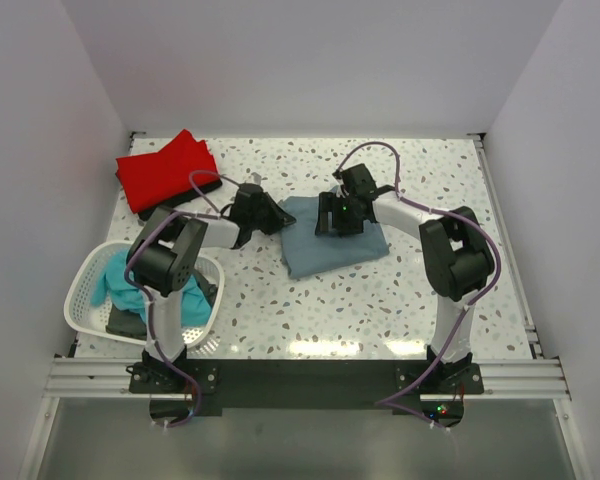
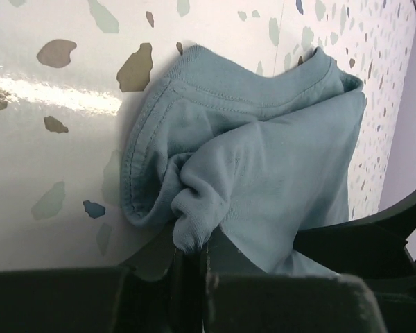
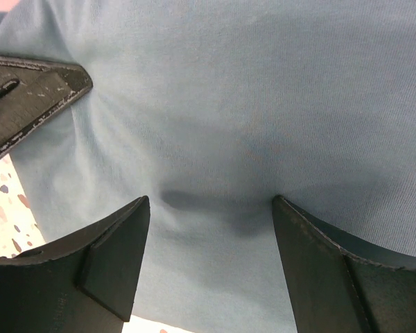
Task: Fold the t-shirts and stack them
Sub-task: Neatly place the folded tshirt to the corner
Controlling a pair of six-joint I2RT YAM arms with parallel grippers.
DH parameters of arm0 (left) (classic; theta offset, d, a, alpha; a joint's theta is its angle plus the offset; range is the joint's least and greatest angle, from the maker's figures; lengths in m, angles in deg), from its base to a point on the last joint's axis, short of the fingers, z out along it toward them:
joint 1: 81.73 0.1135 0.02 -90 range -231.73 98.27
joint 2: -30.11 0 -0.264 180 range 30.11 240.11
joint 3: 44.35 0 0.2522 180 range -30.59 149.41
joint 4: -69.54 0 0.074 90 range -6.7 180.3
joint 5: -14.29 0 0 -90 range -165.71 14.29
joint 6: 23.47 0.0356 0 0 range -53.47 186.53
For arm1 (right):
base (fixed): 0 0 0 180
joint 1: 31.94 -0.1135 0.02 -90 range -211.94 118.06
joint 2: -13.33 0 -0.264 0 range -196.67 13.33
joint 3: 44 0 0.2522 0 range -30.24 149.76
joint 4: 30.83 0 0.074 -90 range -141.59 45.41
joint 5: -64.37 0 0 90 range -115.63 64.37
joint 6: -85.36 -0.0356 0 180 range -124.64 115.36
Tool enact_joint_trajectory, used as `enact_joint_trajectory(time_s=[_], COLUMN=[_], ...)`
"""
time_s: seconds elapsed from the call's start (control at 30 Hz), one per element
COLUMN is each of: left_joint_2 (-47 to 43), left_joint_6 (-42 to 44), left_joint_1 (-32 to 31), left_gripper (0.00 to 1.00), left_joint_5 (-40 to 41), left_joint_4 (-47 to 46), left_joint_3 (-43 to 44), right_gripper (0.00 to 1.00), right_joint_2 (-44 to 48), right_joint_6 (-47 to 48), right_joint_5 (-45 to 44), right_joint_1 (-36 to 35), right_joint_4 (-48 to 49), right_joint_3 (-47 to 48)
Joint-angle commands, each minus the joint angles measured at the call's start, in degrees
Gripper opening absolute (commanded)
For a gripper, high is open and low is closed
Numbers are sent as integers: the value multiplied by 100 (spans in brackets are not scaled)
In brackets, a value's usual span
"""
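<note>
The grey-blue t-shirt [image 1: 332, 245] lies folded in a rough rectangle near the middle of the speckled table [image 1: 400, 300], a little toward 1 o'clock from its centre. Its corner at 10 o'clock is bunched up: the left wrist view shows the hemmed edge [image 2: 149, 159] curling over and a pinch of cloth drawn down between the closed jaws of the left gripper [image 2: 191, 253], which grips that fold tightly. From above, the left gripper [image 1: 280, 215] reaches in from 9 o'clock and meets the shirt's edge there

The right gripper [image 1: 332, 218] hangs over the shirt's far half, coming in from 3 o'clock. In its wrist view the right gripper [image 3: 208, 236] is spread wide with nothing between the fingers [image 3: 111, 263], only flat blue cloth [image 3: 263, 104] below; whether the tips touch the cloth cannot be told. The left gripper's black scuffed finger shows at 10 o'clock in that view

Farther out, a red t-shirt [image 1: 165, 170] rests folded at the table's 10 o'clock corner, well apart from the blue one. At 8 o'clock stands a white basket [image 1: 80, 290] holding a teal garment [image 1: 115, 278] and something dark beneath it
</note>
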Motion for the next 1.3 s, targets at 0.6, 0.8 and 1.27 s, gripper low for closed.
enact_joint_trajectory(time_s=[0.6, 0.8, 1.27], left_joint_2=[200, 359, 754], left_joint_6=[2776, 3093, 3436], left_joint_1=[1127, 1293, 2040], left_gripper=[0, 0, 0], left_joint_5=[619, 892, 357], left_joint_4=[4531, 5279, 6369], left_joint_3=[3616, 4548, 6403], right_gripper=[75, 75, 75], right_joint_2=[456, 491, 614], right_joint_6=[105, 158, 175], right_joint_5=[-270, -313, -375], right_joint_1=[-1, -1, -1], right_joint_4=[-682, -735, -735], right_joint_3=[53, -35, -237])
